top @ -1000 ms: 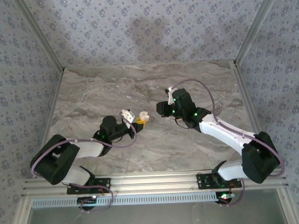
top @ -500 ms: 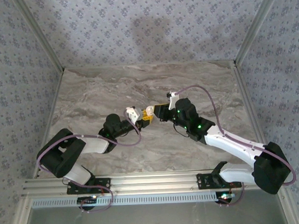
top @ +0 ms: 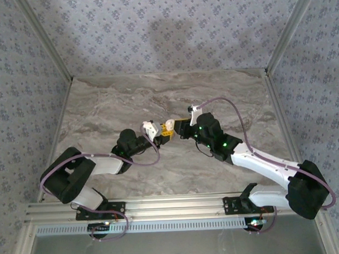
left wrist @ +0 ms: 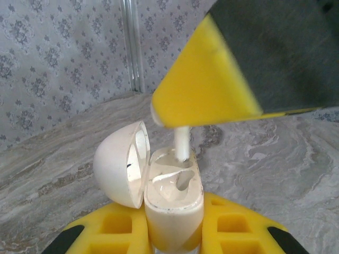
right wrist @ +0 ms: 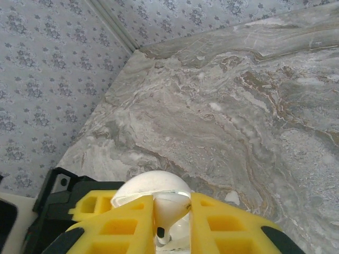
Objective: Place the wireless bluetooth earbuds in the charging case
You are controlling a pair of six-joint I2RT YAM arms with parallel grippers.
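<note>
White plastic makes up both task items on show: one charging case [left wrist: 175,209] and one earbud [left wrist: 181,144]. Whether a second earbud already sits inside the case cannot be told. Two grippers meet just left of centre in the top view, over the grey marbled table [top: 230,97].

In the left wrist view the case stands at lower centre, upright, with its long axis running up and down the frame and its opening facing up. Its one domed lid [left wrist: 119,164] is swung open and stands to the left of the body, hollow side toward the opening. The left gripper [left wrist: 175,230] is clamped on the lower part of the case, one yellow finger on each side.

The earbud hangs just above centre in that view. Its stem is the long axis, close to vertical, with the tip pointing down and reaching into the far side of the case's opening. Its upper end is hidden behind a yellow finger pad [left wrist: 204,87] of the right gripper [top: 179,128], which comes in from the upper right and is closed on it. In the right wrist view a small white piece shows pinched between the two yellow fingers at bottom centre, with the lid's dome just behind.
</note>
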